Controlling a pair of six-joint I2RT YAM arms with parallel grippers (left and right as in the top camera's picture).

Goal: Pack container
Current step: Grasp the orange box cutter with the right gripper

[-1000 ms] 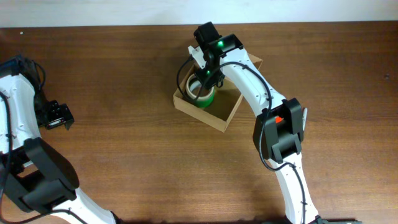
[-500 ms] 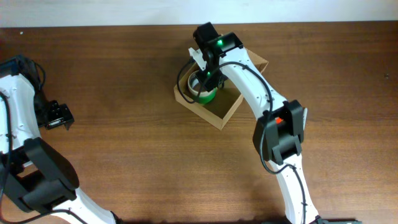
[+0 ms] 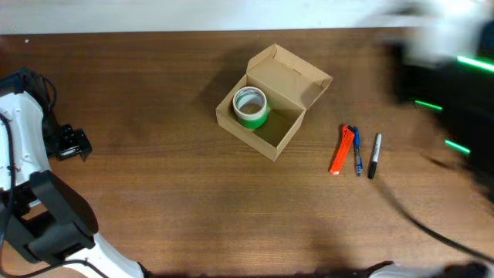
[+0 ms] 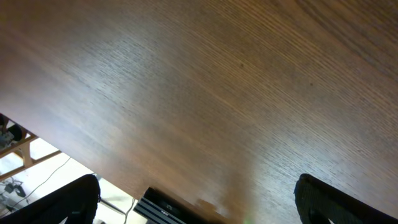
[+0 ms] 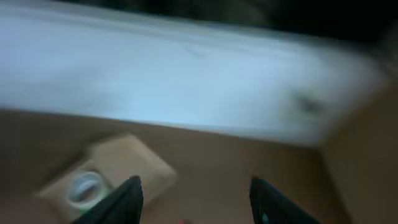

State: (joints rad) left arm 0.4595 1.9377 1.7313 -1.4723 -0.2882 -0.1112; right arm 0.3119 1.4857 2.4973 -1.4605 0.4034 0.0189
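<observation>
Both spread wide: left tool (image 3: 71,144) low, right tool (image 5: 196,200) high, blurred.

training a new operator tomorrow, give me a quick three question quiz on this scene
1. True or false: the green tape roll lies inside the container.
2. How many slim items lie on the table to the right of the container in the overhead view?
3. The container's lid is: A shut, B open, C torn off.

Key
1. True.
2. Three: an orange tool, a blue pen and a black marker.
3. B.
</observation>
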